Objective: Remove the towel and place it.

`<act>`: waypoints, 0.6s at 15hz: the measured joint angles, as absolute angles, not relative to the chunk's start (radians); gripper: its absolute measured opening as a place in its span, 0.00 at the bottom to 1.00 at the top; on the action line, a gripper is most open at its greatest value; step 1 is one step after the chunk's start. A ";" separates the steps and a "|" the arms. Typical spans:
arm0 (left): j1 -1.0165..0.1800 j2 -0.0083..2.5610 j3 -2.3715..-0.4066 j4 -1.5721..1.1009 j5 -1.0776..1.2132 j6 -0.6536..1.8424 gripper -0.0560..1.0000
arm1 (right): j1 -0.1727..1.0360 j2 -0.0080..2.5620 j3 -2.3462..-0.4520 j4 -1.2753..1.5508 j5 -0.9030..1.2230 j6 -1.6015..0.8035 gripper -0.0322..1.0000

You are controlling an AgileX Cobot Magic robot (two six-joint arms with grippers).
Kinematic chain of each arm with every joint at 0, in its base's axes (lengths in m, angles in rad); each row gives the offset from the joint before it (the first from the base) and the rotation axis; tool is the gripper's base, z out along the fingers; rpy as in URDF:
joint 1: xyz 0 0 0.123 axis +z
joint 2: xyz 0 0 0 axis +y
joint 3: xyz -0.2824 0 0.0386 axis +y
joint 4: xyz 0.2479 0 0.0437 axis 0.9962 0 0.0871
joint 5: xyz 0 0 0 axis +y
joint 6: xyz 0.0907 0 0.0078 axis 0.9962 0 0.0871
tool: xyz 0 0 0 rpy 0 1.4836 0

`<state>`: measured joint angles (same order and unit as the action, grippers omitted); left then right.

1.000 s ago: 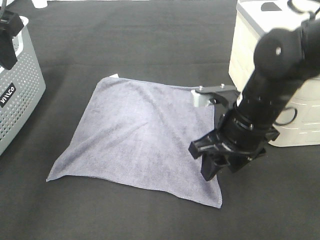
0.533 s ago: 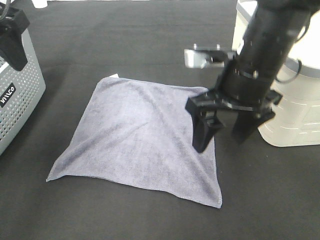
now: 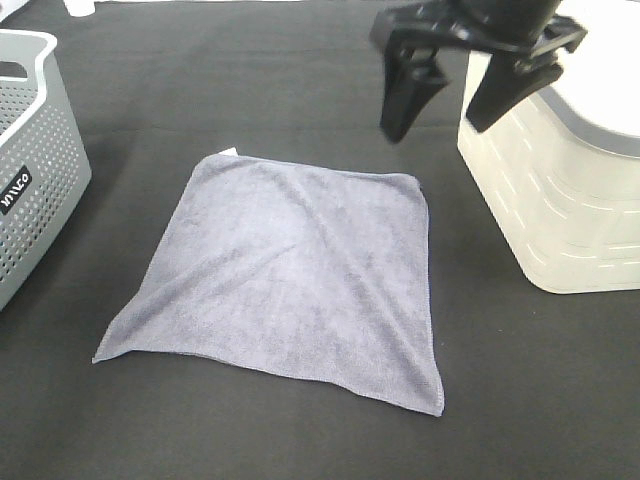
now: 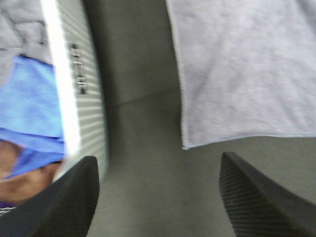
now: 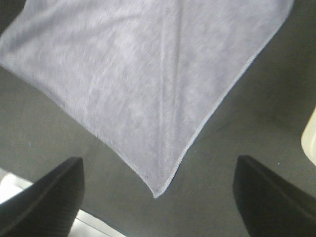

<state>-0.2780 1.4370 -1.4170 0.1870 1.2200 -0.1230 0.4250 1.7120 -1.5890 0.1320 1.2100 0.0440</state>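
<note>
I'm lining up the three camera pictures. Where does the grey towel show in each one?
Exterior high: the towel lies flat mid-picture on the black table.
Left wrist: fills the upper right, one corner near the middle.
Right wrist: covers the upper part, a corner pointing down at the centre.
Shared landmark: the black table around it.

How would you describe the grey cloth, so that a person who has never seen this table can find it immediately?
Start from the black table, with a grey perforated basket at its left edge and a cream bin at its right. Between them the towel lies spread flat. It is the only soft, lavender-grey square there, with a small white tag at its far corner.
</note>
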 joint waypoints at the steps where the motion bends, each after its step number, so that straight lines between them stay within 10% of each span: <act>1: -0.251 1.427 -1.417 0.185 1.221 -0.125 0.67 | 0.376 1.708 -1.592 0.142 1.210 0.049 0.80; 9: 0.122 1.263 -1.387 0.079 1.219 -0.102 0.67 | 0.177 1.481 -1.501 0.015 1.211 0.047 0.80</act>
